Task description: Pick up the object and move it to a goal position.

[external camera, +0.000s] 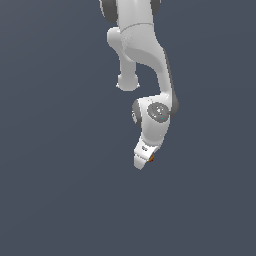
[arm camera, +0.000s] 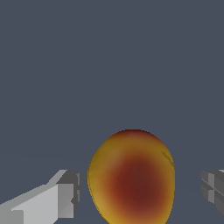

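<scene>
The object (arm camera: 131,179) is an orange-yellow ball with a dark red patch, filling the space between my fingers in the wrist view. My gripper (arm camera: 141,192) is open around it. One grey fingertip (arm camera: 70,194) stands very close to the ball, while the other fingertip (arm camera: 212,188) is a clear gap away from it. In the exterior view the white gripper (external camera: 143,161) hangs low at the end of the arm, and only a tiny orange speck of the object (external camera: 151,158) peeks out on the exterior view's right side of it.
A plain dark grey-blue ground (external camera: 60,190) fills both views. The white arm (external camera: 145,55) comes down from the top middle of the exterior view.
</scene>
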Robot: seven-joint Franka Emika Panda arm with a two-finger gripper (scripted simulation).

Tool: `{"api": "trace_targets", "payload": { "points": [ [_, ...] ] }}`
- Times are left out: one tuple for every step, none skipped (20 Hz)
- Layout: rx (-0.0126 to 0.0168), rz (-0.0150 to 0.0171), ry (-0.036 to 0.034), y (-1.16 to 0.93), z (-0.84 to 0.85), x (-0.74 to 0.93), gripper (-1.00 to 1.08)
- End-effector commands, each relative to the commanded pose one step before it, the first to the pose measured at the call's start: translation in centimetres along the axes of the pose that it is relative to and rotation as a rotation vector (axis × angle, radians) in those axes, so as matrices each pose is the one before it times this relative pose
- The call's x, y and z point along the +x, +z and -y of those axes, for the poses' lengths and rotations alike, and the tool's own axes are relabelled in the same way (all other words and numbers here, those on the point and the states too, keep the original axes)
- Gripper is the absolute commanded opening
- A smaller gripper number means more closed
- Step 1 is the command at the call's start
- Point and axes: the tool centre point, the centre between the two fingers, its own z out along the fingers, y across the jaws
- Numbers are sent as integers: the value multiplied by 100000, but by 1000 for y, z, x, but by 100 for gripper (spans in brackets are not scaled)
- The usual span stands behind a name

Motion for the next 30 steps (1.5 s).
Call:
{"api": "trace_targets", "payload": {
  "points": [
    [-100,-75,-65,738,-50,33,100],
    [0,0,0,122,-28,20,100],
    [0,0,0,51,-26,25,100],
    [0,0,0,8,-11,12,100],
    [0,0,0,0,0,0,-100],
    [0,0,0,0,0,0,-100],
    [0,0,0,0,0,0,-100],
    [0,0,0,0,0,0,-100],
    [0,0,0,0,0,0,-100],
    [0,0,0,0,0,0,-100],
    [0,0,0,0,0,0,-100],
    [0,0,0,0,0,0,-100],
    [0,0,0,0,0,0,-100],
    [0,0,0,0,0,0,-100],
    [-207,-1191,-1874,-744,795,1287,-100],
    [0,0,0,-29,11,7,-100],
    [0,0,0,-88,33,20,-100],
    [0,0,0,-146,55,34,-100],
    [0,45,53,-186,54,24,-100],
    [0,31,37,-252,83,44,-100],
    [0,31,37,-312,105,58,-100],
    [0,31,38,-374,128,73,-100],
    [1,54,65,-427,139,75,-100],
    [2,53,66,-492,163,91,-100],
    [2,53,66,-558,187,106,-100],
    [4,67,86,-621,203,115,-100],
    [5,67,86,-693,228,133,-100],
    [6,65,87,-762,252,150,-100],
    [9,81,111,-817,262,158,-100],
    [10,74,105,-877,283,176,-100]
  ]
}}
